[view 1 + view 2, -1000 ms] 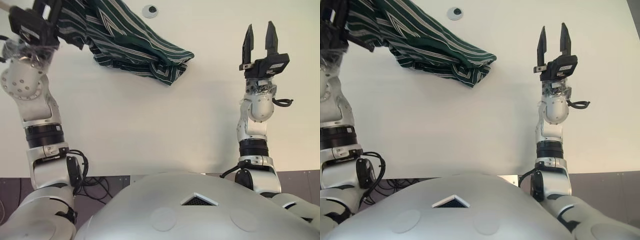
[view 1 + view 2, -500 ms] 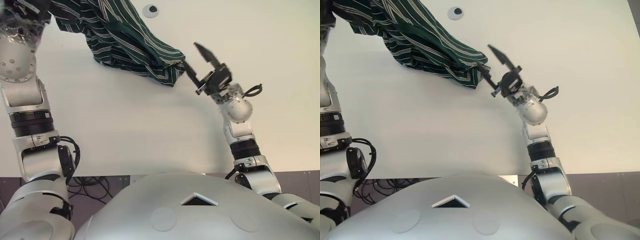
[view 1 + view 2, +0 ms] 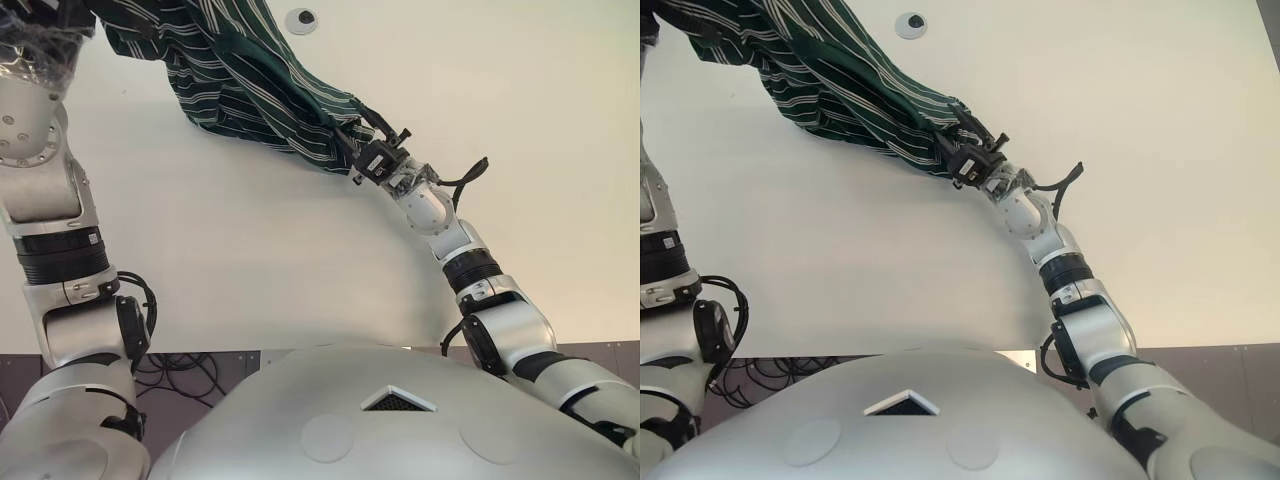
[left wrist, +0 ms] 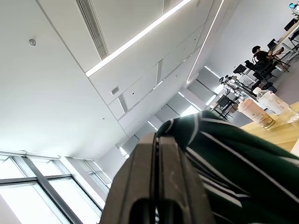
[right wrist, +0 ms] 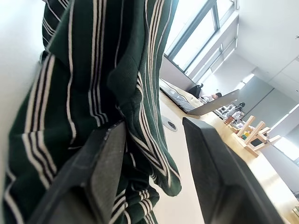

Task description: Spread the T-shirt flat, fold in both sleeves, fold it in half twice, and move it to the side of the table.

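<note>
Step in hand: spreading, not yet achieved. The T-shirt (image 3: 250,90) hangs bunched on the robot's side of the round port (image 3: 299,21) in the bench (image 3: 300,260). The left gripper (image 4: 156,154) lifts its upper end, fingers clamped on cloth. The right gripper (image 3: 360,148) meets the low end, nearer the port, fingers wide with a fold between them. Next move, by my judgement: close, then draw the 2 ends apart. The right wrist view shows that gap; the head views do too.

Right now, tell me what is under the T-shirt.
White table borders the T-shirt where the right gripper straddles its hem, fingers open. Anything beneath the bunched cloth is covered.
</note>
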### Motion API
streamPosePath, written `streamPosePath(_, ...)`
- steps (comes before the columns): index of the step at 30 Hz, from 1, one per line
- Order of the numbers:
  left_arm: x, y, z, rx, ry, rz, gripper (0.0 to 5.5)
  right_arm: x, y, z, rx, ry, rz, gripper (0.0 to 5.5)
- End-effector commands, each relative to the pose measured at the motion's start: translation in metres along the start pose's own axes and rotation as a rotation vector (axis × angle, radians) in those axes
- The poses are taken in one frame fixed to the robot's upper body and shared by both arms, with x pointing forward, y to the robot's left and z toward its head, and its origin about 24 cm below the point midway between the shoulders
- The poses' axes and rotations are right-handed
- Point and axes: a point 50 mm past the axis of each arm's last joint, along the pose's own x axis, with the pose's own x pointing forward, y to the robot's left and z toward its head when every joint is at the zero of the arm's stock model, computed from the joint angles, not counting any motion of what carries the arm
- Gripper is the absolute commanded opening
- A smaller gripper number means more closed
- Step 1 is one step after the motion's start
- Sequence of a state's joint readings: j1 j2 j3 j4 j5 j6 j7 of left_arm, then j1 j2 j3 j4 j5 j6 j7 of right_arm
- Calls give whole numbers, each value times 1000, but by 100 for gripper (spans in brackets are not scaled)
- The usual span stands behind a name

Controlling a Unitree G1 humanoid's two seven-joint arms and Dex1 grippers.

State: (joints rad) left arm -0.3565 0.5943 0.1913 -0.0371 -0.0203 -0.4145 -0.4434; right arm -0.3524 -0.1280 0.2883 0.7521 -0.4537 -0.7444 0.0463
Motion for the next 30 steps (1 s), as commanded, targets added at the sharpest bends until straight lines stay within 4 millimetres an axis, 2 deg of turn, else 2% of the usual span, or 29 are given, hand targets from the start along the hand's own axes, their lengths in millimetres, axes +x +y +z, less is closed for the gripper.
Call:
streamPosePath(1,1,3,6,13,-4,-14,2,6,2,0,-26,9,30,216)
streamPosePath(7,2,3,8,9,0,-11,2,7,-1,1,-17,-2,2,216)
streamPosePath(20,4,5,12,7,4,-2,0,7,-1,0,6,7,-9,4)
streamPosePath(23,4,5,12,9,6,-1,0,7,-1,1,14,5,-14,1)
streamPosePath(27,5,5,10,11,12,-1,0,8,-11,2,34,0,-75,1)
streamPosePath(30,6,1,-10,54,60,-70,0,4,-44,2,32,-24,-199,1)
